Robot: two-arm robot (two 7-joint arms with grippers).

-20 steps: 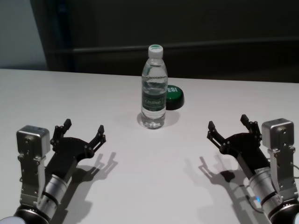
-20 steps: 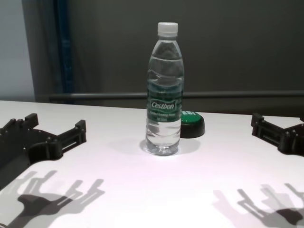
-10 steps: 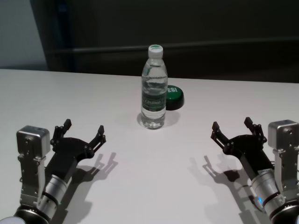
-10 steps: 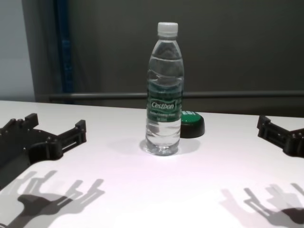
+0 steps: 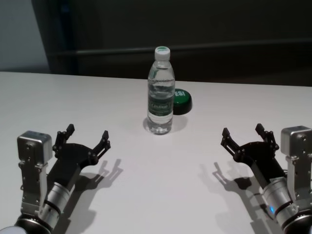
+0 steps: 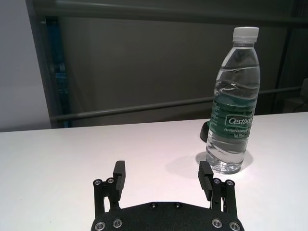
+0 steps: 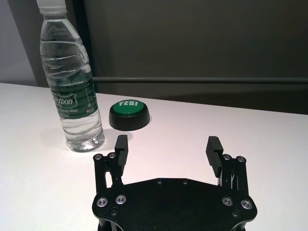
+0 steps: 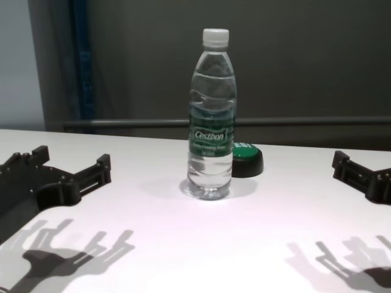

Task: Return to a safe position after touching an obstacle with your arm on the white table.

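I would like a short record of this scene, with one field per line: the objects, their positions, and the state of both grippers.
bottle: upright at mid-table, cap on, touched by neither arm
button: green, just behind the bottle on the robot's right side
table: white
left gripper: jaws open, holding nothing, low over the near left of the table
right gripper: jaws open, holding nothing, low over the near right
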